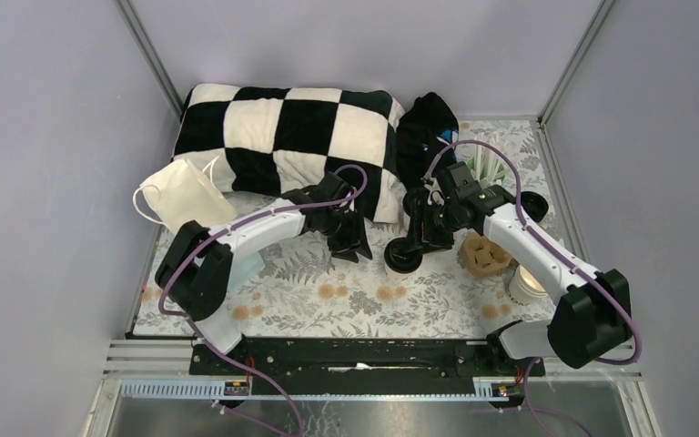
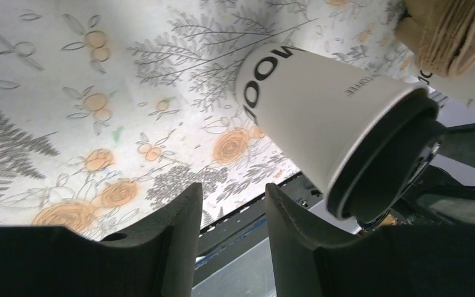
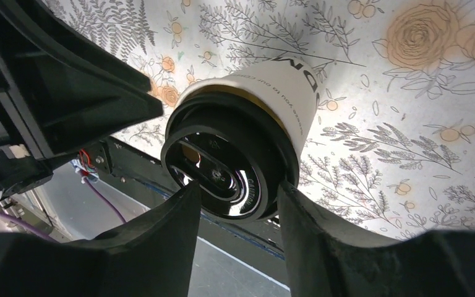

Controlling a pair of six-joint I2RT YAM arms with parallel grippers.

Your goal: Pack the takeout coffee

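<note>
Just beyond the fingertips of the right tool (image 3: 236,192) sits a white paper cup with a round black plastic lid (image 3: 263,93). The two dark fingers are partly open near the lid's rim, so that tool is not closed on the cup. From above, the cup is near the middle of the floral-print counter (image 1: 355,296), its lid uppermost. I can't tell whether its base touches the cloth.

Now the left tool (image 2: 234,189), just to the cup's left. Its fingers are parted with nothing between them, only flowers and the counter's near edge showing through the gap. It is open and apart from the cup, whose printed side fills the left wrist view.

Moving outward, a brown moulded-pulp cup carrier (image 1: 485,253) sits just to the right of the right tool. Nearer the front, beside the right arm, stands a second white paper cup, open-topped (image 1: 528,284). Behind the carrier, toward the back right corner, is a mint-green cup of white sticks (image 1: 485,164).

Along the back lies a black-and-white checkered plush cushion (image 1: 282,137), with a black fabric bundle (image 1: 428,123) at its right end. Over on the left edge, resting against the cushion, is a cream cloth pouch with white strings (image 1: 187,196).
</note>
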